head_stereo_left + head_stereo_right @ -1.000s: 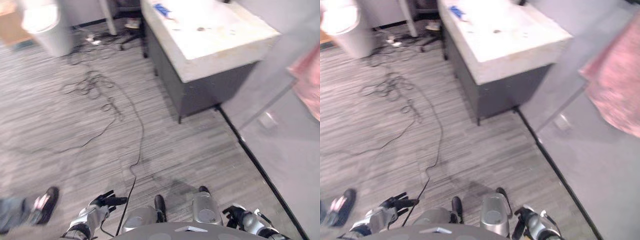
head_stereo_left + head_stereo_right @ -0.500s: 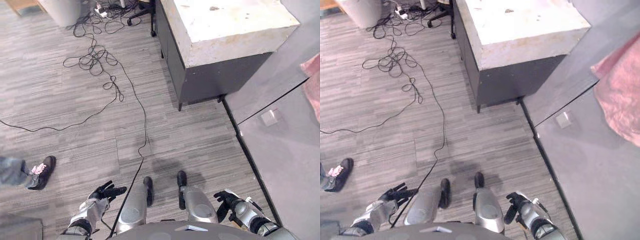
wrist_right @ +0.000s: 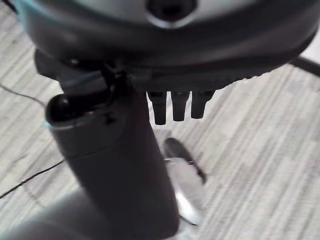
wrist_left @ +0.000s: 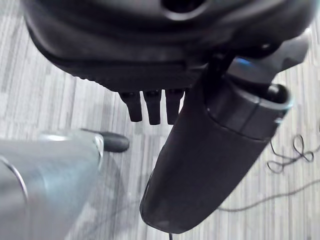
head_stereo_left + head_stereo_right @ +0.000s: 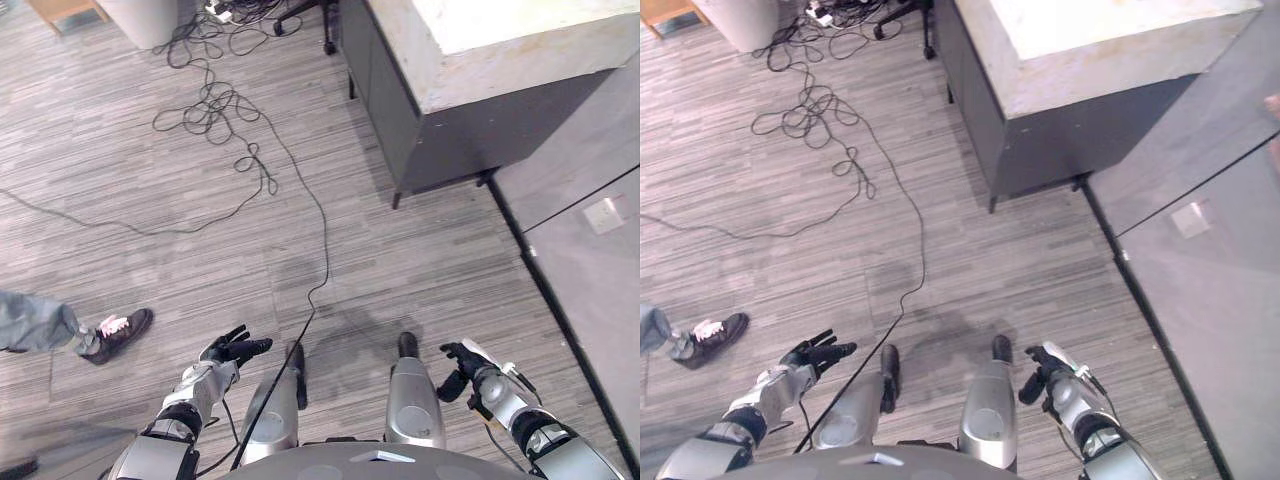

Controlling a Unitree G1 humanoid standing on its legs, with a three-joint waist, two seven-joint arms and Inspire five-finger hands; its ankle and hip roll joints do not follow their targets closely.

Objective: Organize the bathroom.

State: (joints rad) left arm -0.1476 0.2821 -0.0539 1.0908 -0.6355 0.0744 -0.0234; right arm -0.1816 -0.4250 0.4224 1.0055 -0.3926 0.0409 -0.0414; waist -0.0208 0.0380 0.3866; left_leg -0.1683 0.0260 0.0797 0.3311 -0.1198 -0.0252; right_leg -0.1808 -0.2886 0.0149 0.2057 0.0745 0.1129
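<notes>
The big white-topped dark cabinet runs off the top edge. A person's grey trouser leg is cut off at the left edge.

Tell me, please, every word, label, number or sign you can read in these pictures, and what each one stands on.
None: no readable text shows anywhere.
The cabinet and its pale top are plain.
The small pale plate on the wall panel shows no writing.
The person's shoe bears no legible mark.
The left hand and right hand carry no labels.
</notes>
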